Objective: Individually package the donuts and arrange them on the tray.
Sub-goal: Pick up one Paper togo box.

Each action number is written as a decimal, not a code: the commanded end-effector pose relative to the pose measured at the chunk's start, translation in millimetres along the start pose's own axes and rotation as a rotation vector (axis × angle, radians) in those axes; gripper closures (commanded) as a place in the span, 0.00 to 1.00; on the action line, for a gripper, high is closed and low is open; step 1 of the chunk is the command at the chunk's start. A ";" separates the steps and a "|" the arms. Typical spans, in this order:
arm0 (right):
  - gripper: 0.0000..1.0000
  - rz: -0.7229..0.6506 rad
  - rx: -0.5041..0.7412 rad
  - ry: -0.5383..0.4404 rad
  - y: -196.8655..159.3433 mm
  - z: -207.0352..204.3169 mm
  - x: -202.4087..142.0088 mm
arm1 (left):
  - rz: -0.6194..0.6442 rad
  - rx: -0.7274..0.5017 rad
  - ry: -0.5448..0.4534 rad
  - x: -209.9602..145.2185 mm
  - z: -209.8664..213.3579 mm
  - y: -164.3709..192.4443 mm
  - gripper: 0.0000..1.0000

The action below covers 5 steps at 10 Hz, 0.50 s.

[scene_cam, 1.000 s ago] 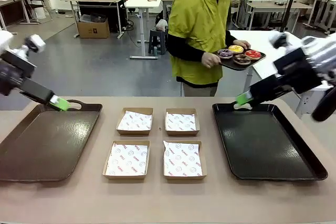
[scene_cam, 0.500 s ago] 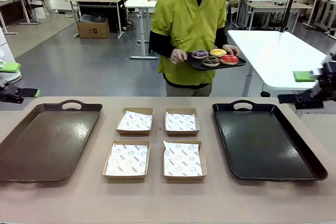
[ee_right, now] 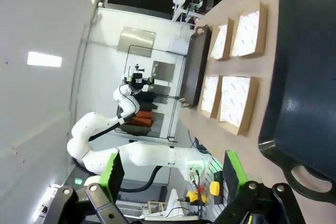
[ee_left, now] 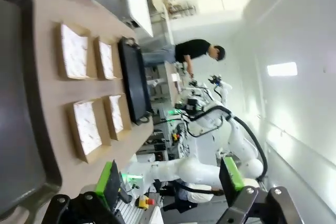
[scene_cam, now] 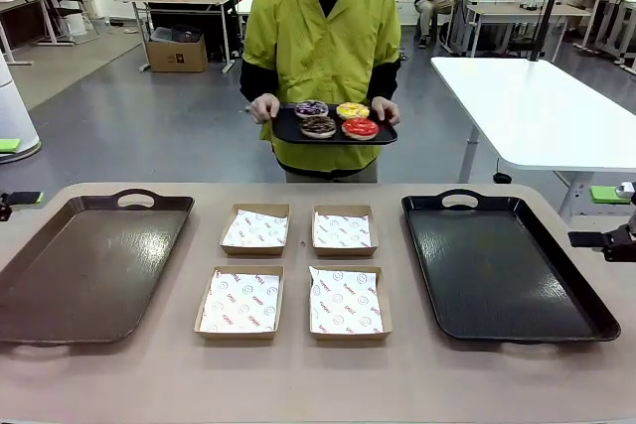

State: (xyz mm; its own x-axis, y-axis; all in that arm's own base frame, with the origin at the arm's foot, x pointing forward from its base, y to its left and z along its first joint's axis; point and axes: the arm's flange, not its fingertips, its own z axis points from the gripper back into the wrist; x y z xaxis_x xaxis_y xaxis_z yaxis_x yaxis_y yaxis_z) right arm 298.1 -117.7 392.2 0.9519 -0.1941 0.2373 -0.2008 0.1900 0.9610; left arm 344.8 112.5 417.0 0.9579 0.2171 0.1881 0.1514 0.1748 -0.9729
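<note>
While the donuts [scene_cam: 318, 127] sat four together on a small serving tray [scene_cam: 386, 136] in the person's hands [scene_cam: 264, 107] at twelve o'clock beyond the counter [scene_cam: 298, 384], none had yet reached the four paper-lined boxes [scene_cam: 343, 300] at the counter's middle; a brown tray [scene_cam: 89, 265] lay at nine o'clock of the boxes and a black tray [scene_cam: 507, 265] at three o'clock; the left jaws showed at the nine o'clock edge and the right jaws at the three o'clock edge, both off the counter's ends. The step looked like a wait for the hand-over; it seemed best to keep both arms wide until the serving tray was set down, then come at one donut from above and pinch its ring lightly to spare the icing.

From the left wrist, its green pads [ee_left: 110, 184] stood fully apart, with nothing between them and touching nothing; the boxes lay toward ten o'clock.

From the right wrist, its green pads [ee_right: 233, 169] stood equally wide and empty; the black tray ran along three o'clock.
</note>
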 end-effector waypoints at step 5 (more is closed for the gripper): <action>0.00 0.034 -0.027 -0.008 12.3 3.5 0.6 | 0.051 0.068 -0.010 -2.4 15.3 6.5 0.00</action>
State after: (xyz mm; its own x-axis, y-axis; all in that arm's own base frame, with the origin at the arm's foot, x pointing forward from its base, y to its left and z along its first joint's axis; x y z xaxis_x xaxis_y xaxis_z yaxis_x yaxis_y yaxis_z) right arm 295.4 -116.5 409.0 0.9415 -0.1874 0.2800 -0.2333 0.2368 0.9431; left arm 337.9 128.8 413.4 0.9633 0.2288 0.1403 0.0850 0.2359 -0.9681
